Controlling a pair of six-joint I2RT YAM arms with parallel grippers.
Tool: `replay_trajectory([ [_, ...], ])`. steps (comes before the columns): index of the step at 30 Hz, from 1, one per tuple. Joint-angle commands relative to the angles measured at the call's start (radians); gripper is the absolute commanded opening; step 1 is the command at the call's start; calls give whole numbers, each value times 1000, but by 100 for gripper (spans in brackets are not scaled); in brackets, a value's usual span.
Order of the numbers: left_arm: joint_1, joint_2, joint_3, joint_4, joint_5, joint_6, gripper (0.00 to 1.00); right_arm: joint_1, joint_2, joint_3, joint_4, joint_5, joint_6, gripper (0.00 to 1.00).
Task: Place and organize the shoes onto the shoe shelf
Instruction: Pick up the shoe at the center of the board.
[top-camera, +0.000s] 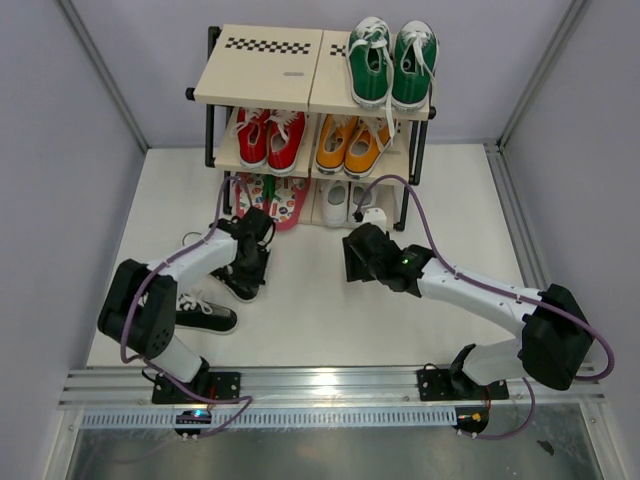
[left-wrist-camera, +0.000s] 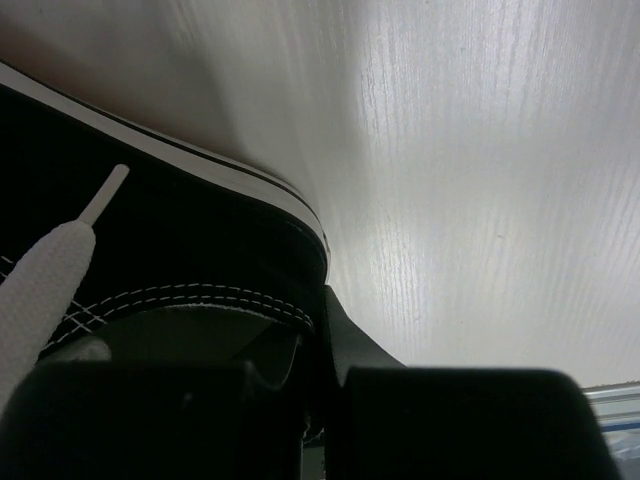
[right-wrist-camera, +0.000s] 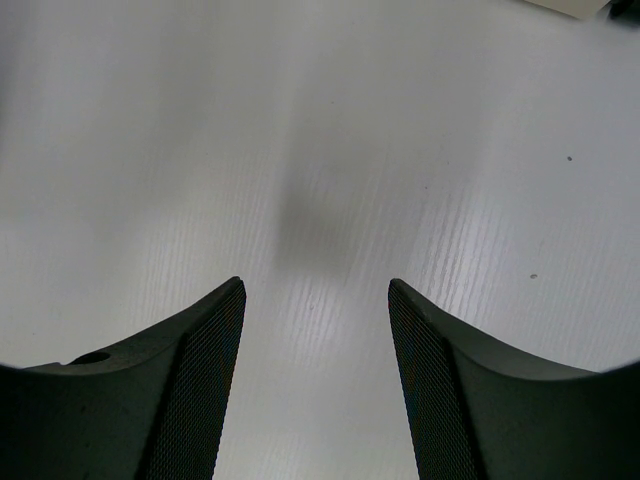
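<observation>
The shoe shelf (top-camera: 262, 70) stands at the back. The green sneakers (top-camera: 392, 62) sit on its top right board. The pink flip-flops (top-camera: 271, 197) and the small white shoes (top-camera: 345, 200) are on the bottom tier. One black sneaker (top-camera: 243, 280) stands on the table under my left gripper (top-camera: 250, 262). In the left wrist view, that gripper (left-wrist-camera: 316, 322) is shut on the heel collar of this sneaker (left-wrist-camera: 180, 235), one finger inside and one outside. The other black sneaker (top-camera: 204, 315) lies on the table to the left. My right gripper (top-camera: 353, 262) is open and empty over bare table, as the right wrist view (right-wrist-camera: 316, 292) also shows.
A red lace-up pair (top-camera: 270, 135) and an orange lace-up pair (top-camera: 352, 145) fill the middle tier. The top left board carries nothing. Grey walls close in the white table (top-camera: 330, 320) on both sides. A metal rail (top-camera: 330, 385) runs along the near edge.
</observation>
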Motion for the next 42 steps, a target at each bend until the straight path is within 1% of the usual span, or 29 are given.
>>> replay_trajectory([
  [1, -1, -88, 67, -79, -86, -7, 0, -8, -18, 18, 3, 29, 2, 64],
  [6, -1, -180, 165, -172, -139, -51, 0, -11, -8, 40, -9, 27, -11, 64],
  [8, -1, -224, 219, -209, -140, -41, 0, -11, -6, 49, -13, 26, -20, 64],
  [11, -1, -279, 279, -240, -129, 18, 0, -12, -3, 64, -17, 26, -29, 64],
  [14, -1, -290, 387, -275, -146, 100, 0, -12, -3, 76, -23, 27, -34, 64],
  [15, -1, -286, 421, -312, -142, 123, 0, -14, -3, 84, -26, 26, -37, 64],
  [16, -1, -283, 487, -326, -133, 171, 0, -12, -3, 87, -31, 29, -37, 64],
  [17, -1, -276, 513, -336, -110, 199, 0, -14, -3, 92, -32, 29, -41, 63],
  [19, -1, -272, 590, -372, -108, 264, 0, -14, -6, 96, -34, 30, -44, 64],
  [21, -1, -279, 628, -392, -113, 299, 0, -14, -8, 96, -37, 35, -46, 64],
  [22, -1, -287, 654, -390, -113, 351, 0, -14, -9, 98, -39, 38, -46, 64],
  [25, -1, -342, 679, -351, -94, 422, 0, -14, -17, 96, -42, 38, -46, 64],
  [27, -1, -374, 695, -320, -56, 509, 0, -15, -21, 96, -43, 41, -46, 64],
  [30, -1, -405, 757, -283, 83, 638, 0, -15, -23, 101, -37, 37, -46, 64],
  [31, -1, -384, 783, -283, 141, 664, 0, -14, -23, 104, -34, 34, -46, 64],
  [33, -1, -323, 933, -338, 195, 715, 0, -14, -15, 122, -39, 21, -47, 64],
  [35, -1, -213, 1050, -389, 232, 750, 0, -15, -12, 136, -37, 9, -46, 64],
  [37, -1, -181, 1107, -361, 269, 796, 0, -14, -20, 139, -25, 6, -43, 64],
  [38, -1, -128, 1142, -372, 315, 825, 0, -15, -23, 136, -19, 4, -41, 64],
  [39, -1, -91, 1258, -431, 350, 889, 0, -14, -29, 136, -14, 0, -41, 64],
  [40, -1, -53, 1317, -483, 396, 943, 0, -14, -29, 139, -16, -3, -43, 64],
  [42, -1, 6, 1372, -542, 427, 1037, 0, -15, -35, 136, -14, -6, -47, 64],
])
